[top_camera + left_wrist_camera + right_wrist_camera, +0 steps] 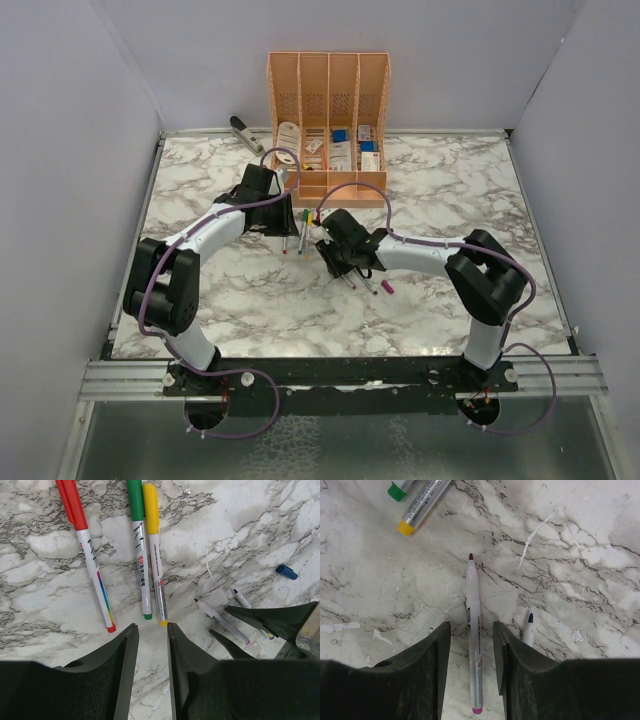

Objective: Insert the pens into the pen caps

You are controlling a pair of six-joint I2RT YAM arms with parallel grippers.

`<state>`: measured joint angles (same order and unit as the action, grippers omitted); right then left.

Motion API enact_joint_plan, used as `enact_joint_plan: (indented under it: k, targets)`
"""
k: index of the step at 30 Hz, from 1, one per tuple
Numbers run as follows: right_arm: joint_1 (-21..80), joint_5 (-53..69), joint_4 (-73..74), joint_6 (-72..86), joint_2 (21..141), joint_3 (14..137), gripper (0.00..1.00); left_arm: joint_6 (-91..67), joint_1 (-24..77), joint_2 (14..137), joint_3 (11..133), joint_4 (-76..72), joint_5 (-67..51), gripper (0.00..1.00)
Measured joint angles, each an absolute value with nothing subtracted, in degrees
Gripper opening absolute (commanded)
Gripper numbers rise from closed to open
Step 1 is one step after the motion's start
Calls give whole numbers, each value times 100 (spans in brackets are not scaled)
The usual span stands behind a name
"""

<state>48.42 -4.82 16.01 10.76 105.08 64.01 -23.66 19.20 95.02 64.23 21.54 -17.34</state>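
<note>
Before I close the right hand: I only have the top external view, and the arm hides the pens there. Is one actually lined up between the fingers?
Observer: Yes. In the right wrist view an uncapped pen with a dark red tip lies lengthwise between the open fingers of the right hand, with a gap on either side.
Operator: Is the left hand carrying a cap?
Observer: No. The left hand is open, with nothing between its fingers.
Operator: Any loose cap nearby?
Observer: A blue cap lies loose at the right of the left wrist view.
</note>
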Motion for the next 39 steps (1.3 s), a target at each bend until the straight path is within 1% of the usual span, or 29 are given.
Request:
enact_joint_plan:
  k: [2, 4, 5, 8, 10, 19, 27, 31, 34, 39]
  targets:
    - [4842, -480, 1577, 1081, 10584, 6401, 37, -2366, 1918, 9502, 6423, 2152, -1737, 32]
    - [4842, -464, 1531, 1087, 10595, 6407, 32, -2366, 1918, 9502, 6423, 2152, -1739, 33]
    - [4842, -456, 1518, 1092, 10608, 6407, 28, -2366, 1918, 9502, 6423, 2150, -1741, 33]
    - [4842, -434, 1487, 1135, 10624, 6416, 10, -2366, 1918, 9502, 6423, 2150, -1745, 33]
    - [4842, -395, 1494, 1184, 10634, 6431, 2, -2366, 1918, 9502, 6423, 2150, -1750, 33]
    - [4842, -390, 1802, 1389, 10650, 6639, 1, -2355, 1898, 9500, 6403, 2150, -1769, 33]
    - [4825, -998, 1970, 1686, 10519, 7229, 1, -2265, 1885, 9452, 6366, 1964, -2123, 33]
    - [4707, -1330, 1905, 1957, 10036, 7192, 1, -2228, 1881, 9225, 6095, 1476, -2571, 33]
    - [4508, -1417, 1588, 2176, 9465, 6917, 1, -2303, 1881, 9050, 5815, 972, -2989, 34]
    - [4023, -1433, 862, 2552, 8405, 6176, 1, -2891, 1890, 8914, 5089, -650, -4091, 39]
